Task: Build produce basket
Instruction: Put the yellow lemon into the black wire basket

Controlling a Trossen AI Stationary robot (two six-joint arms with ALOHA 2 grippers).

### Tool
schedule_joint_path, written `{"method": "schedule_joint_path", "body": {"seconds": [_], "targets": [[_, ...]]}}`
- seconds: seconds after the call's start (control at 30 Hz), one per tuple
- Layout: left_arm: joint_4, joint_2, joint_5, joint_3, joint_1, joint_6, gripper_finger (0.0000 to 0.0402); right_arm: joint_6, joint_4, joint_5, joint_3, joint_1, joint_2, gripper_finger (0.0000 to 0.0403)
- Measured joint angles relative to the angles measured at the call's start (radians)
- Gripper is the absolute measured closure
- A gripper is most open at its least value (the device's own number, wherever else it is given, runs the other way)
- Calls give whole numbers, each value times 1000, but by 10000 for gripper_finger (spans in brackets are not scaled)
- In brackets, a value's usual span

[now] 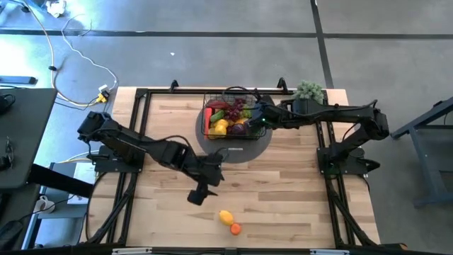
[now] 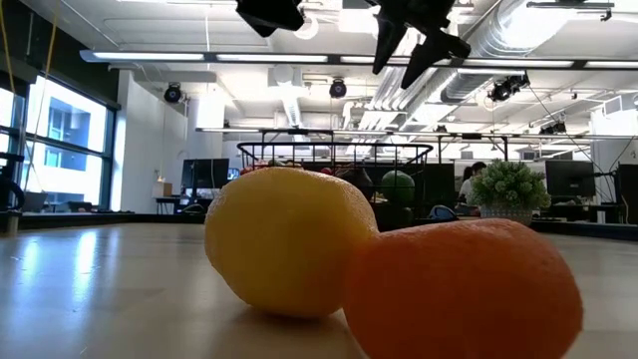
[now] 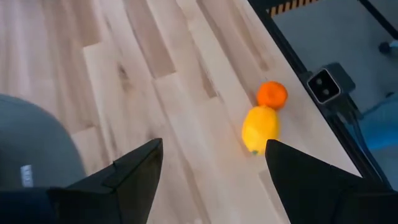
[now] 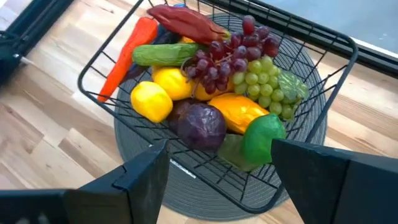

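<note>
1 orange [image 2: 464,289], 1 lemon [image 2: 289,239] (touching)

A: Ceiling strip lights [image 2: 329,62] give even, bright light, and a window [image 2: 60,140] at nine o'clock glares on the desk [image 2: 110,269].

B: The near lemon [image 2: 284,239] and orange [image 2: 464,289] look soft, close to the lens. In the left wrist view the lemon [image 3: 260,129] blurs slightly. Shadows under the arms are faint.
</note>
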State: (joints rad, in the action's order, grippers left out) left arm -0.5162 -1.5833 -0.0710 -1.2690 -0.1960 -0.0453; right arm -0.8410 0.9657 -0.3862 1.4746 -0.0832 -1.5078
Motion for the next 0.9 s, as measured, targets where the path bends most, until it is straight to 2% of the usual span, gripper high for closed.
{"method": "schedule_joint_path", "body": {"seconds": [0.37, 0.9], "targets": [[103, -127, 3, 0, -77, -11, 126, -41, 60, -3, 0, 32, 0, 142], [274, -278, -84, 0, -113, -11, 126, -68, 71, -33, 0, 34, 0, 142]]}}
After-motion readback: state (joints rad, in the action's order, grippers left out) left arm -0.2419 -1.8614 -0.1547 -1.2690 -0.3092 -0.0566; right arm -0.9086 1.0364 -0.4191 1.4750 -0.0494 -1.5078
